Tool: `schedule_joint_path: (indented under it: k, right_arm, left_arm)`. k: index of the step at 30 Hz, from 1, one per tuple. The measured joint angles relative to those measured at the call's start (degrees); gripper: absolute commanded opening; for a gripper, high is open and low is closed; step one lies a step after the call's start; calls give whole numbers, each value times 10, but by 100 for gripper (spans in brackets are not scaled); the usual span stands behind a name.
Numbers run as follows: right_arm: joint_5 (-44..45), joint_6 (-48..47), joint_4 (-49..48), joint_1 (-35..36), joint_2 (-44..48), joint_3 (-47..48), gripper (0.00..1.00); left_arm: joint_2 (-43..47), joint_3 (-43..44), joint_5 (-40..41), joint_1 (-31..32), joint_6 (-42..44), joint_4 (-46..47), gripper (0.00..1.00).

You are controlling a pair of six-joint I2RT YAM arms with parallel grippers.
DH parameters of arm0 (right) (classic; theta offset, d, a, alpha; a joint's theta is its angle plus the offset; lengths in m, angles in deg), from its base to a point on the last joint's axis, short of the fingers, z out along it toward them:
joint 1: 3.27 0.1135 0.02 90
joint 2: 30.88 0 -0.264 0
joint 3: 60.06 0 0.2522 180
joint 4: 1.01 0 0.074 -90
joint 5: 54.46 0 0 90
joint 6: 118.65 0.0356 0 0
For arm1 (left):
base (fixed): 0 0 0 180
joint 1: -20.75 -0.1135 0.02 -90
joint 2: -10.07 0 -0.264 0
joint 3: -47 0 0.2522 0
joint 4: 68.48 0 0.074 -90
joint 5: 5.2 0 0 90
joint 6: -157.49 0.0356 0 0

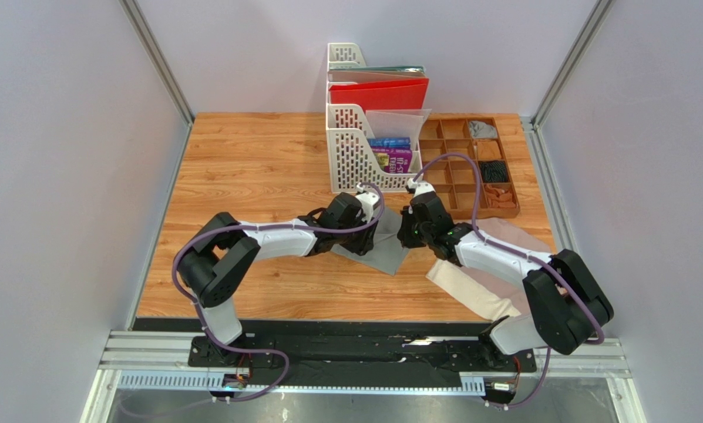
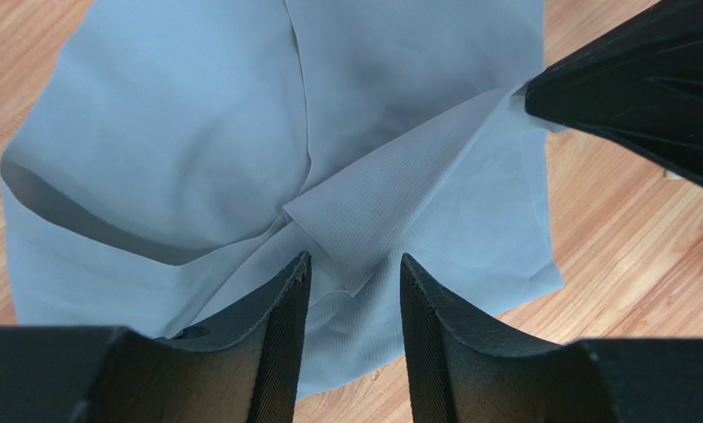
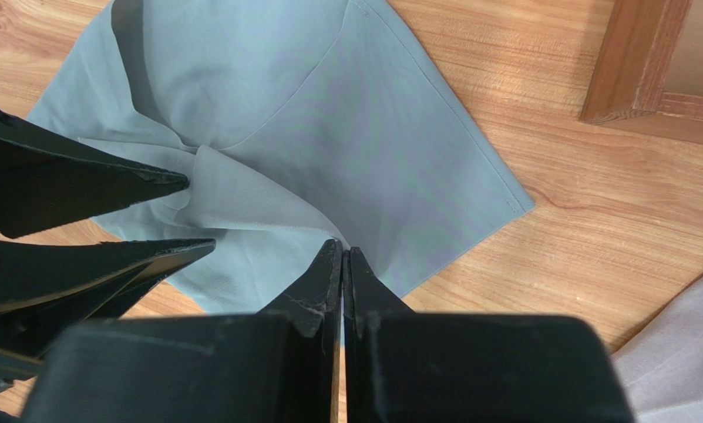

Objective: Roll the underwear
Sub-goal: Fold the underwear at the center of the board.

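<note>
Pinching a raised fold of the plain mid-grey cloth underwear (image 3: 328, 115), right claw (image 3: 341, 251) is fully closed. Left claw (image 2: 353, 260) sits partly open, the fold's tip in its gap. Grey piece lies on the wooden bench (image 1: 258, 167) just in front of the white perforated plastic file rack (image 1: 350, 154). The pale pinkish-beige cloth underwear (image 1: 469, 286) lies front-right of that rack.

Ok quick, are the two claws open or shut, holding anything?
Left gripper: open, straddling a fold of the grey underwear.
Right gripper: closed, pinching that grey underwear.
</note>
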Motion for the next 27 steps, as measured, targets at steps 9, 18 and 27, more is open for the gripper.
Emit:
schedule_joint_path:
  k: [9,18,27]
  right_arm:
    - [-4,2,0,0,-1,0,0]
    - [-4,2,0,0,-1,0,0]
    - [-4,2,0,0,-1,0,0]
  left_arm:
    - [-9,0,13,4,1,-5,28]
    - [-11,5,29,4,0,-7,20]
    - [-11,9,42,5,1,-7,0]
